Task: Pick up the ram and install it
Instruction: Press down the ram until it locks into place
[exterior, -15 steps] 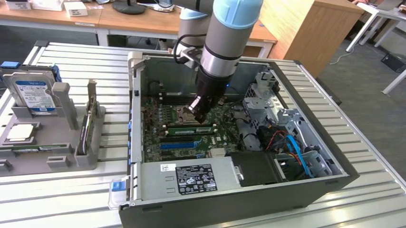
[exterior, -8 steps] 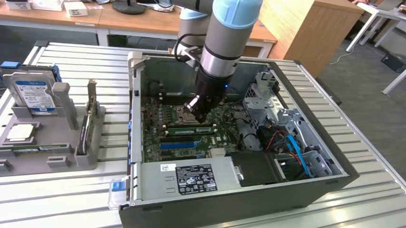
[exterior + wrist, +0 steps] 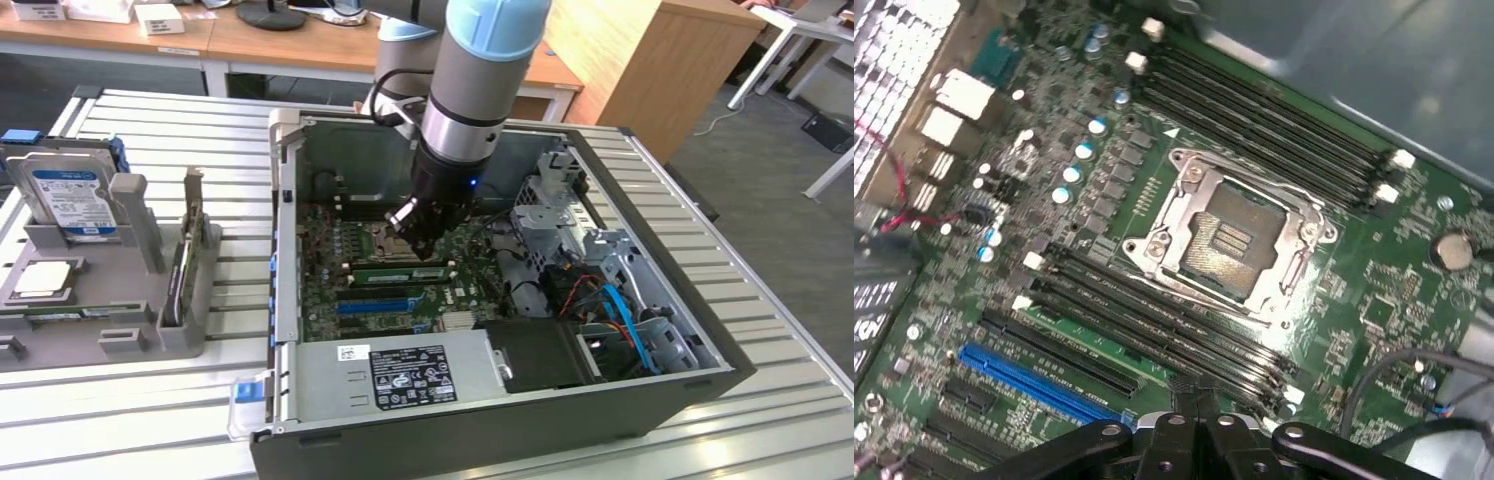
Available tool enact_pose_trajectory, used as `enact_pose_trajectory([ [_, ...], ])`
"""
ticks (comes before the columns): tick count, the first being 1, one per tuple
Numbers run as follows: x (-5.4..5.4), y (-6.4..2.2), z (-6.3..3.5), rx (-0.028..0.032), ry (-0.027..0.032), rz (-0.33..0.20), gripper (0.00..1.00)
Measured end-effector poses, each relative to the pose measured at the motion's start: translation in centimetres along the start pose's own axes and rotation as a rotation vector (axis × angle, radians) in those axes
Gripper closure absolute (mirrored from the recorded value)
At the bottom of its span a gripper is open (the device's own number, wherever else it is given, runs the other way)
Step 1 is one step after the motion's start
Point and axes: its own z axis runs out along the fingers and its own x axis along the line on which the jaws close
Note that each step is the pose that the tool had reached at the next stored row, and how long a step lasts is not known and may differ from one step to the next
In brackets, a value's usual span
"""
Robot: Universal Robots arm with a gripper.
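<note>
Tool [image 3: 424, 243] pressed together, empty, low inside open PC case [image 3: 641, 395], walls close around. Ram [image 3: 396, 268] seated in motherboard [image 3: 1374, 300] slot just beside tool tips.

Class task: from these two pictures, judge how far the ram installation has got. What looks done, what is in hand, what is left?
Done: a green ram stick lies along a memory slot on the motherboard inside the open computer case.
In hand: the gripper, fingers shut, sits low directly over that stick.
Left: whether the stick is fully seated cannot be told; the slots' white end clips give no clear sign.
</note>
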Motion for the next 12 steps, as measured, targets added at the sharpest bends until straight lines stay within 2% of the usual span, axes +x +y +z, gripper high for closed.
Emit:
enact_pose_trajectory([
  [9, 0.00, 0.00, 0.02, 0.0049, -0.0073, 0.154, 0.89],
  [12, 0.00, 0.00, 0.02, 0.0053, -0.0081, 0.170, 0.89],
])
